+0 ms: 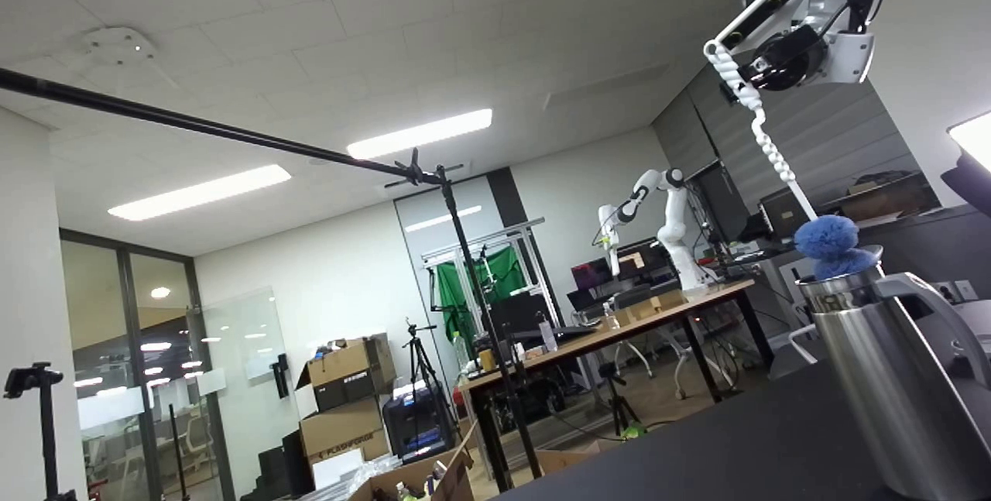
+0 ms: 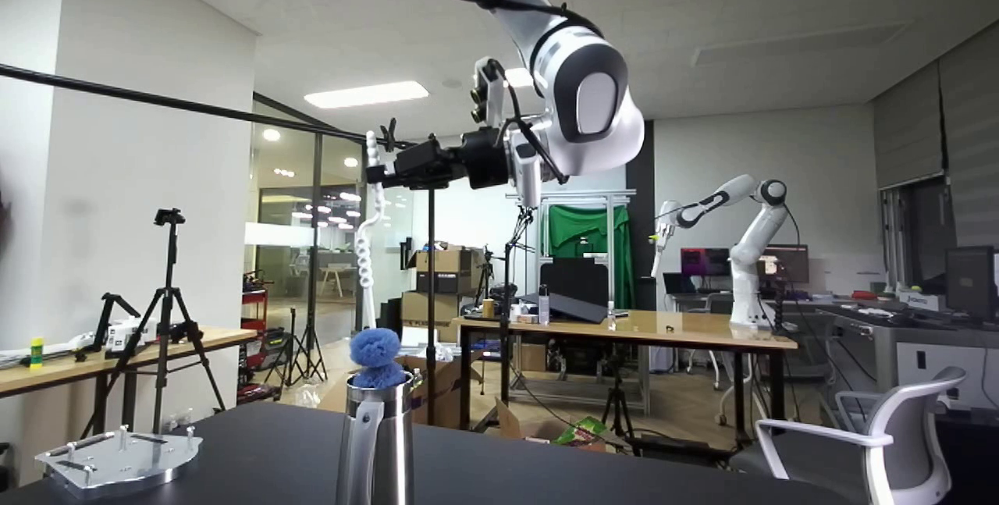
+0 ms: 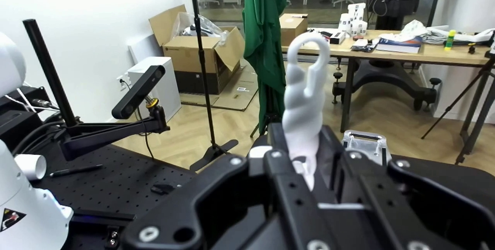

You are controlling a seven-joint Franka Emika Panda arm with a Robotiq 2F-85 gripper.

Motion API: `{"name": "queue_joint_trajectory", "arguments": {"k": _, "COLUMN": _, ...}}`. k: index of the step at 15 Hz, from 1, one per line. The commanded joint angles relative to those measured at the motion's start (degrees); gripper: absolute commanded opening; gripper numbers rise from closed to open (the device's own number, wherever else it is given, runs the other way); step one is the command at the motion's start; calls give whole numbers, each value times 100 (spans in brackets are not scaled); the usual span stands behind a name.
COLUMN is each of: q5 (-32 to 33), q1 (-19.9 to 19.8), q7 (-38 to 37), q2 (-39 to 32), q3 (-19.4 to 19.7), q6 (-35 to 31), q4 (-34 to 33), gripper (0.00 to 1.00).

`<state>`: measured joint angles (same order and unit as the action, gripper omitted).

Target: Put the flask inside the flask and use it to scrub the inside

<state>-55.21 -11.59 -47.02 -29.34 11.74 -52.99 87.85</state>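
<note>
A steel flask [image 1: 902, 400] with a grey handle stands upright on the black table. It also shows in an exterior view [image 2: 396, 450]. A brush with a twisted white handle and a head of two blue pom-poms [image 2: 375, 347] stands over its mouth. The lower pom-pom sits in the mouth, partly hidden by the rim; the upper one is above the rim. My gripper [image 2: 377, 174] is shut on the brush handle near its top, well above the flask. In the wrist view the white handle [image 3: 303, 111] rises between the fingertips [image 3: 305, 142], its looped end up. The flask's inside is hidden.
A clear plate with metal pegs [image 2: 125, 462] lies on the black table [image 2: 562, 474], left of the flask in that exterior view. A tripod [image 2: 168, 310] and an office chair [image 2: 897, 442] stand around the table. A camera on a black arm [image 3: 139, 91] shows in the wrist view.
</note>
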Motion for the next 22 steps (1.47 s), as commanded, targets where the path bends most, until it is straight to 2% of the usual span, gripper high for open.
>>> {"name": "queue_joint_trajectory", "arguments": {"k": 1, "q5": -39, "q1": -25, "q7": -3, "q2": -237, "q3": 5, "q6": 99, "q4": -239, "gripper": 6}}
{"name": "queue_joint_trajectory", "arguments": {"k": 13, "q5": -7, "q1": -23, "q7": 227, "q2": -1019, "q3": 0, "q6": -372, "q4": -542, "gripper": 6}}
{"name": "queue_joint_trajectory", "arguments": {"k": 14, "q5": 14, "q1": -9, "q7": 189, "q2": -1063, "q3": 4, "q6": -386, "q4": -561, "gripper": 19}}
{"name": "queue_joint_trajectory", "arguments": {"k": 15, "q5": 44, "q1": 1, "q7": 236, "q2": -1095, "q3": -6, "q6": -395, "q4": -581, "gripper": 50}}
{"name": "queue_joint_trajectory", "arguments": {"k": 16, "q5": 172, "q1": 75, "q7": 249, "q2": -1062, "q3": 8, "q6": -455, "q4": -571, "gripper": 51}}
{"name": "queue_joint_trajectory", "arguments": {"k": 22, "q5": 1441, "q1": 682, "q7": 179, "q2": -377, "q3": 57, "q6": -1136, "q4": -348, "gripper": 91}}
